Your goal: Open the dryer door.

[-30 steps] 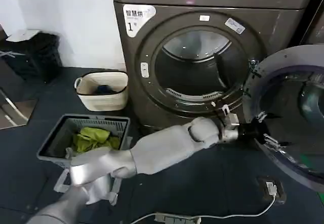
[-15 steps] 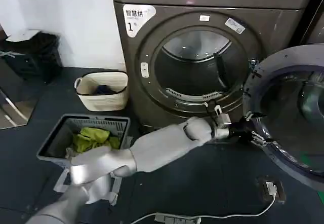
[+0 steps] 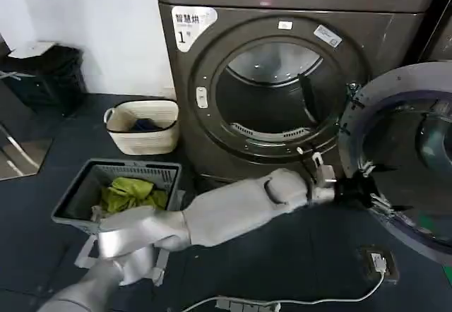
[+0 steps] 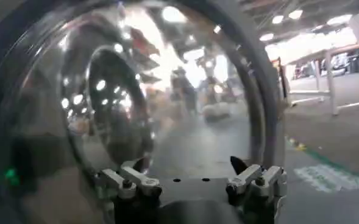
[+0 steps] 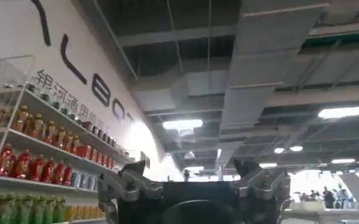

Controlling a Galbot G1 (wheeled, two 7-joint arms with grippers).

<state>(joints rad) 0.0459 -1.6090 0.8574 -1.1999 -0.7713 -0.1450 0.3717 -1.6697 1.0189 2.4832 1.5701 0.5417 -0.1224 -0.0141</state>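
Beside the dryer's drum opening (image 3: 272,93), on its right, you find the dryer door (image 3: 406,150) already swung wide on its hinge, its inner face turned toward you, so the task looks nearly done. Your left gripper (image 3: 369,190) reaches across below the opening to the door's lower inner rim; from the left wrist view its fingers (image 4: 130,181) are spread wide, holding nothing, with the tinted glass just ahead. Compared with half a second ago, the gripper has dropped a little and shifted further from the opening, probably pushing the door outward. Your right gripper (image 5: 191,185) points up at a ceiling, parked, fingers wide and empty. Left of the opening, a cream basket (image 3: 143,125) and a grey laundry basket (image 3: 116,185) sit on the floor
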